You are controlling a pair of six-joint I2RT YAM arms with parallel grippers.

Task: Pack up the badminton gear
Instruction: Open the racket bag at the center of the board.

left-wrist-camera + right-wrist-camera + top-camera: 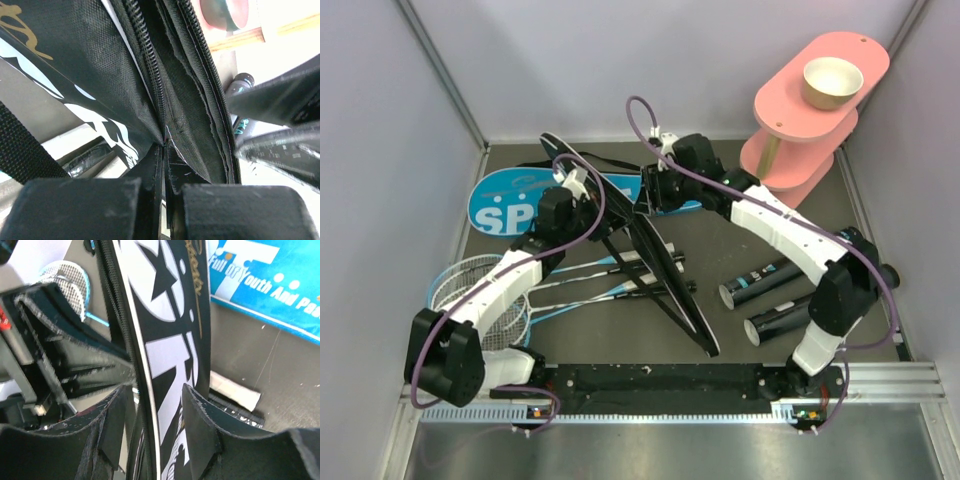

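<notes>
The black racket bag (665,275) stands on its edge across the middle of the table, its zipper side up. My left gripper (588,190) is shut on the fabric edge beside the zipper (161,95); in the left wrist view the gripper (165,150) pinches the black bag (125,75). My right gripper (645,192) straddles the same bag further along, and in the right wrist view it (155,407) is open with the printed bag (170,340) between its fingers. The blue bag (510,210) lies flat behind. Rackets (470,290) lie at the left. Two black tubes (760,283) (782,320) lie at the right.
A pink tiered stand (800,110) with a tan bowl (832,82) on top stands at the back right corner. Grey walls close in the table on the left, right and back. The arms' base rail (660,385) runs along the near edge.
</notes>
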